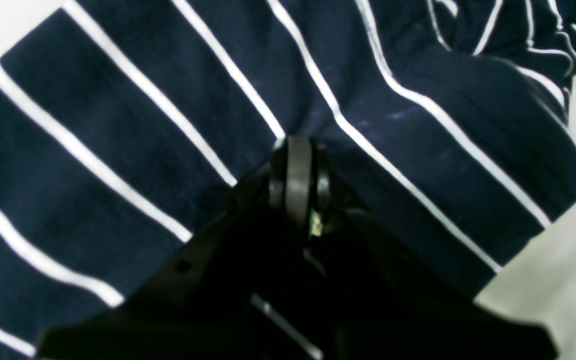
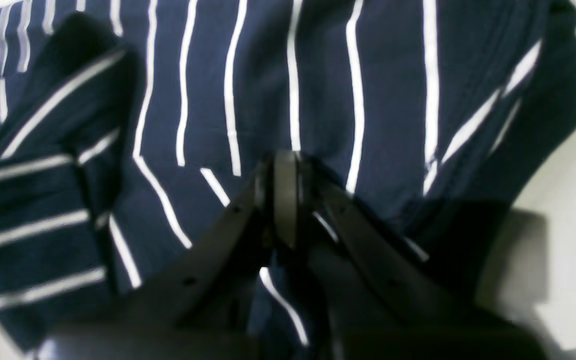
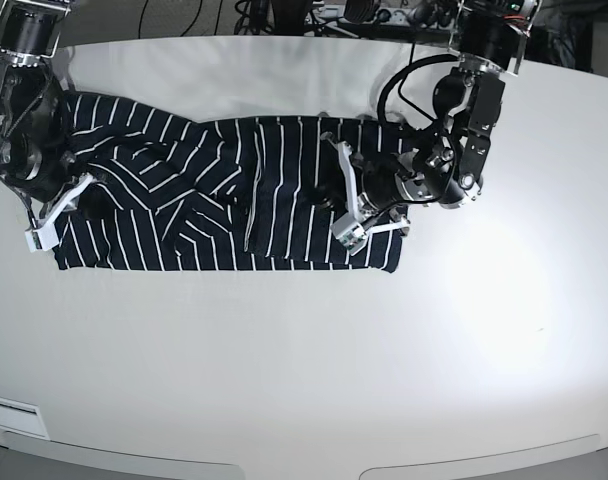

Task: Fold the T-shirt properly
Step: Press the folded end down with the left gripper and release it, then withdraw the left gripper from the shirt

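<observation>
We see the T-shirt (image 3: 224,200) lying rumpled on the white counter (image 3: 304,360), with both grippers' jaws pressed together above its left and right ends.

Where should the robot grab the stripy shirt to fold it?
Probably the bottom corners of the shirt, coming from above. It lies rumpled on the table, so not only its edges can be pinched. The left hand and right hand sit near them, shut.
</observation>
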Controlling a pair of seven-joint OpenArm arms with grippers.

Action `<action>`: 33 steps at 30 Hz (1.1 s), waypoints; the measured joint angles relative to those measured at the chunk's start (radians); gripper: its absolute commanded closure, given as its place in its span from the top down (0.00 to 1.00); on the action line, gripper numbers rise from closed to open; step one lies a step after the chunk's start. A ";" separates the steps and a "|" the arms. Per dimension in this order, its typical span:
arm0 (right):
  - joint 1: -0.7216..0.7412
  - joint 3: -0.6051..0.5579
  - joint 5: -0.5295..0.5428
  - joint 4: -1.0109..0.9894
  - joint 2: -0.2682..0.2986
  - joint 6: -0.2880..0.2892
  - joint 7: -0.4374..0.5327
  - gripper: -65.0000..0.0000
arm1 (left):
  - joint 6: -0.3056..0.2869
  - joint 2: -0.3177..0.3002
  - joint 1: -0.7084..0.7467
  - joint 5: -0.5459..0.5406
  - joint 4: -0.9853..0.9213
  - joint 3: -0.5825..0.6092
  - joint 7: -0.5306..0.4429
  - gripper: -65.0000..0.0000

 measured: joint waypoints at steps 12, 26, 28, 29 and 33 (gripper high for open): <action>0.073 0.049 0.034 0.072 0.147 -0.113 -0.099 0.61 | 0.008 -0.120 0.000 -0.018 0.005 -0.005 -0.029 0.00; -0.134 0.057 0.138 0.069 0.100 -0.095 -0.101 0.61 | 0.008 -0.121 0.000 -0.018 0.005 -0.005 -0.028 0.00; -0.142 0.057 0.157 0.070 0.066 -0.072 -0.088 0.61 | 0.008 -0.121 0.000 -0.018 0.005 -0.005 -0.027 0.00; -0.141 0.057 0.157 0.074 0.050 -0.061 -0.087 0.61 | 0.008 -0.121 0.000 -0.018 0.005 -0.005 -0.028 0.00; -0.140 0.057 0.234 0.074 -0.010 -0.026 -0.090 0.61 | 0.008 -0.122 0.000 -0.018 0.005 -0.005 -0.026 0.00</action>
